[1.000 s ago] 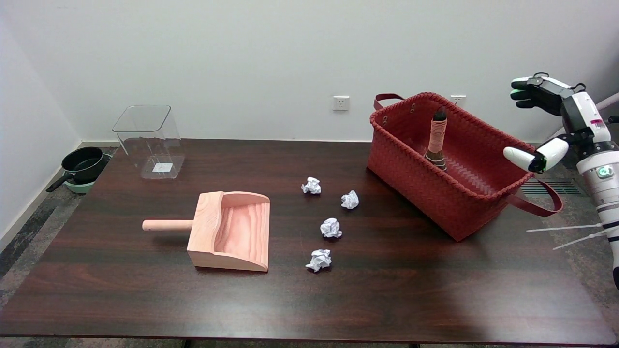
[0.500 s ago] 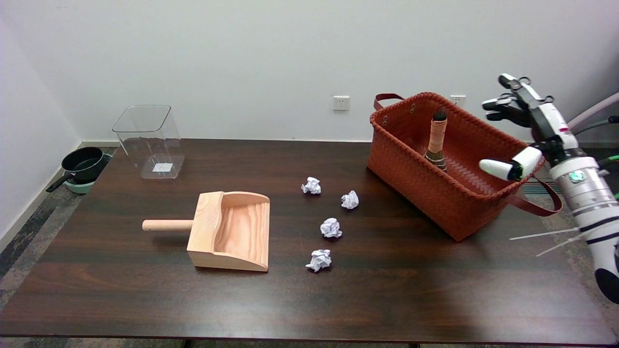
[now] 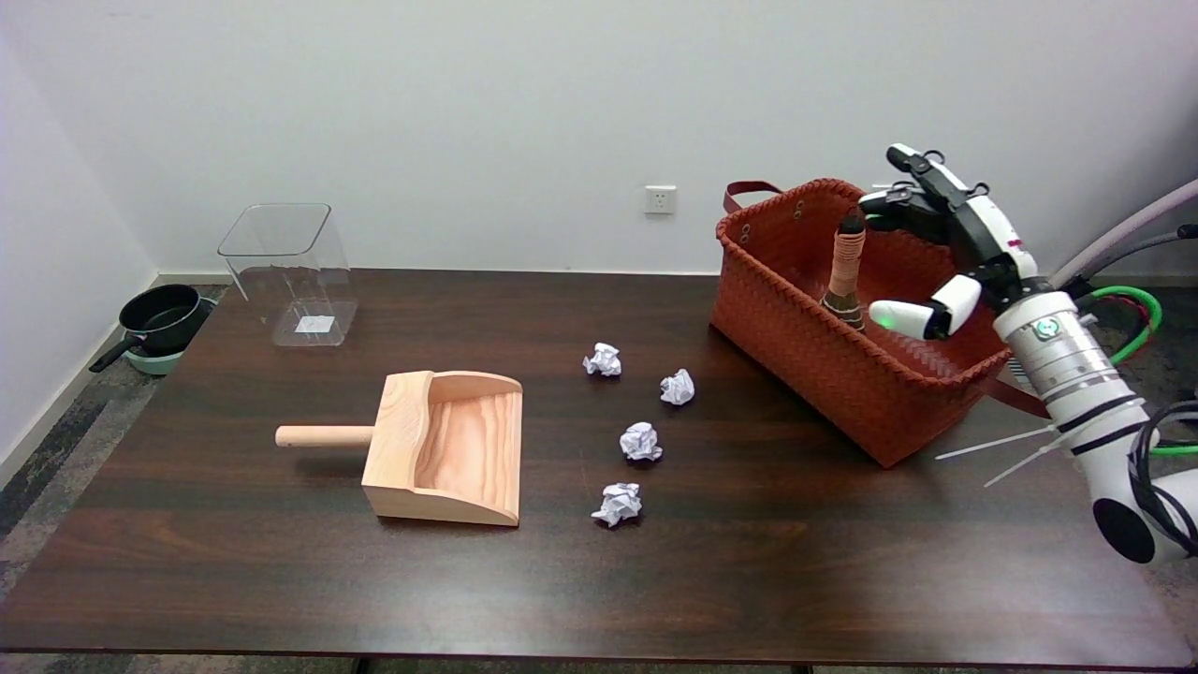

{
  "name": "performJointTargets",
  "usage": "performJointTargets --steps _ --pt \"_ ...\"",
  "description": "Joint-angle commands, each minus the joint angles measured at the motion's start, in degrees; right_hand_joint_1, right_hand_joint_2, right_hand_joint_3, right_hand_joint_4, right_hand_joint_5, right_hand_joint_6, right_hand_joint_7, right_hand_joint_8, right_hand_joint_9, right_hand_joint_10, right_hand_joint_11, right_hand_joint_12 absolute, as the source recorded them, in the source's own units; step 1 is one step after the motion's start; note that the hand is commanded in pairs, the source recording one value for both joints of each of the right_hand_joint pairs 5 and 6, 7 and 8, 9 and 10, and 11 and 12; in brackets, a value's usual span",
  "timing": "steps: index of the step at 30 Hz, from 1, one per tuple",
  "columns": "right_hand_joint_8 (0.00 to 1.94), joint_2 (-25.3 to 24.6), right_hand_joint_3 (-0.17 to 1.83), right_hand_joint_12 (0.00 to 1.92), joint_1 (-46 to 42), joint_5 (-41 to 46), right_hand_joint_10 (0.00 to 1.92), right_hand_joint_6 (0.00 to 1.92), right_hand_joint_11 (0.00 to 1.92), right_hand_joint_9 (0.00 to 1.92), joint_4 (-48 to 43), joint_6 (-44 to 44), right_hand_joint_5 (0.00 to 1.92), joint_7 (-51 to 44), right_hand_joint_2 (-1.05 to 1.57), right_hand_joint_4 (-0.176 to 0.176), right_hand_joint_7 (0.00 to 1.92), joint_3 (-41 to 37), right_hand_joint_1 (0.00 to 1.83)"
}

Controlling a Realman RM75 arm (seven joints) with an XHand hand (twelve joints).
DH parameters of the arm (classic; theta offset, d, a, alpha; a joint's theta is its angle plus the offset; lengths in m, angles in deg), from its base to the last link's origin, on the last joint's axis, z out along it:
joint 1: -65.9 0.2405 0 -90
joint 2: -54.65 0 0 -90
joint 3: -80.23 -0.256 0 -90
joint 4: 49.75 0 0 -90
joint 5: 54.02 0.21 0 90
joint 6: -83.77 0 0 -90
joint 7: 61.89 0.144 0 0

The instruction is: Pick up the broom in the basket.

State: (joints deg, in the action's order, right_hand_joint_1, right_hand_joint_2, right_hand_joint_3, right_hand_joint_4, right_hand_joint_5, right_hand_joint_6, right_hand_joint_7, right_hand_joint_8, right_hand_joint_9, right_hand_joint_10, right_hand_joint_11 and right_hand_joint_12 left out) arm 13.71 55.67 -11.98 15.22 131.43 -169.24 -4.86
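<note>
The broom (image 3: pixel 845 270) stands upright inside the red woven basket (image 3: pixel 824 360) at the table's right rear; its pink-wrapped handle with a dark tip and the bound top of its bristles show, the rest is hidden by the basket wall. My right hand (image 3: pixel 936 248) hovers over the basket's right half, fingers spread and holding nothing. Its upper fingers reach close to the handle's dark tip, and the thumb points left a little lower, just right of the handle. No contact with the broom is visible.
A wooden dustpan (image 3: pixel 445 446) lies left of centre. Several crumpled paper balls (image 3: pixel 641 440) sit between it and the basket. A clear plastic bin (image 3: pixel 290 273) stands at the back left. A black pan (image 3: pixel 159 318) is on the floor beyond the table's left edge.
My right hand has moved left from beyond the basket's right rim to over its interior, closing in on the broom handle. The broom and basket have not moved.
</note>
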Motion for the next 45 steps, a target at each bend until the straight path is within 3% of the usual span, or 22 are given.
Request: performJointTargets --steps 1,16,29,36,45 --pt "0.61 -1.65 1.25 0.57 3.49 0.18 0.49 0.18 0.57 0.49 3.15 -5.52 0.18 7.41 -0.43 0.000 0.61 4.41 1.20" --pt "0.63 -6.06 1.17 0.59 5.54 0.18 0.53 0.20 0.59 0.53 5.83 -7.52 0.20 8.61 -0.35 0.000 0.63 7.49 1.20" --pt "0.68 -6.34 1.10 0.59 6.60 0.18 0.58 0.20 0.59 0.58 4.35 -7.50 0.20 11.08 -0.22 0.000 0.68 8.00 1.20" --pt "0.72 -6.34 1.03 0.64 6.76 0.20 0.75 0.21 0.64 0.75 3.18 -7.04 0.21 11.08 -0.12 0.000 0.72 7.44 1.20" --pt "0.75 -6.42 0.98 0.66 6.76 1.54 0.82 0.22 0.66 0.82 2.34 -6.86 0.22 11.08 0.00 0.000 0.75 6.48 1.21"
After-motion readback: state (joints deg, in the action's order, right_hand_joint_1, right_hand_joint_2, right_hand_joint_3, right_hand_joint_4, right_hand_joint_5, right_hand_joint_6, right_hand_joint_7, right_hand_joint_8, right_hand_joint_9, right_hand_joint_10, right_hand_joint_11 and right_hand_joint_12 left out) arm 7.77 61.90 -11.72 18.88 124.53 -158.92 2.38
